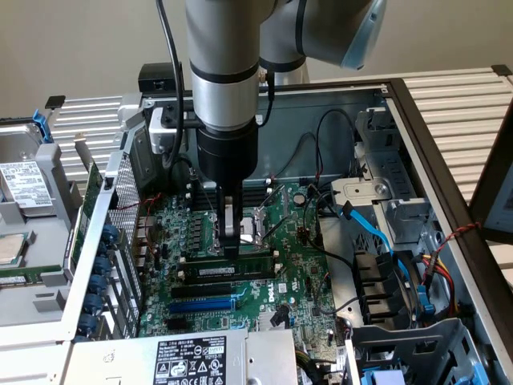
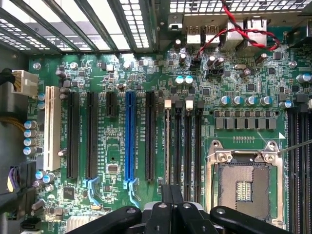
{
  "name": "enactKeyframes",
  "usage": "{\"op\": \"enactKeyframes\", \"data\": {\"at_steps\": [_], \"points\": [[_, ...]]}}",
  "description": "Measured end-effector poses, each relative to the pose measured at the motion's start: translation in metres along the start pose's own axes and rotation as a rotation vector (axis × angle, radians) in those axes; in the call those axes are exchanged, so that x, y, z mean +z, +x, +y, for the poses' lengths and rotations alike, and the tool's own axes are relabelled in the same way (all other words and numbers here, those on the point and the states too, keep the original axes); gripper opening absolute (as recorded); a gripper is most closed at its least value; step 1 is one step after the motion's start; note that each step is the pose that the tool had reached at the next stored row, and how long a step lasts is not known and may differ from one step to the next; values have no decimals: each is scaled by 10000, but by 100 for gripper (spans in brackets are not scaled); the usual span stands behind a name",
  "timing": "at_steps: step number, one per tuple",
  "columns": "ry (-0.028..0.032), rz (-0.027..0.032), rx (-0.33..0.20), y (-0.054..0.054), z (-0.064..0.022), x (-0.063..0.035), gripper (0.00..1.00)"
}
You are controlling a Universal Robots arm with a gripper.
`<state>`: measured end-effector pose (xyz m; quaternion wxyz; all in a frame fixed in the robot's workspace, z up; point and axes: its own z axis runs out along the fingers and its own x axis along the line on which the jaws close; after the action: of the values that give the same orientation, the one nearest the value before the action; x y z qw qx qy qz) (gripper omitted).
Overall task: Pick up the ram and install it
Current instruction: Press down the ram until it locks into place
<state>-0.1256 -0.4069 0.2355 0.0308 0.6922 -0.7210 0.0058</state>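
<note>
We see the arm standing vertical over the motherboard (image 1: 296, 233). Its fingers (image 1: 232, 247) are clenched, tips just above the ram (image 1: 228, 269) lying in its slot.

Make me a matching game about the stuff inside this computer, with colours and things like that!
Things:
1. ram
2. expansion slot
3. processor socket
4. gripper

Descriptions:
A. bright blue
B. square with a silver metal frame
C. shut, fingertips down at the memory slots
D. long and green, with a small white label

Right pairs: 1-D, 2-A, 3-B, 4-C
</note>
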Motion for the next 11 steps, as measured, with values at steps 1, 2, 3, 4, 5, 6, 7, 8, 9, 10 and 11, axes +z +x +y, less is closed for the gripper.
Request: {"op": "enactKeyframes", "data": {"at_steps": [1,2,3,4,5,6,7,8,9,10,11], "points": [[9,6,1,0,0,0,10],[33,7,2,0,0,2,10],[71,4,4,0,0,6,10],[117,2,6,0,-1,9,10],[156,0,8,0,-1,13,10],[168,1,8,0,-1,16,10],[168,1,7,0,-1,19,10],[170,1,7,0,-1,23,10],[172,1,8,-1,-1,29,10],[174,2,9,-1,-1,33,10],[174,2,9,-1,-1,37,10]]}}
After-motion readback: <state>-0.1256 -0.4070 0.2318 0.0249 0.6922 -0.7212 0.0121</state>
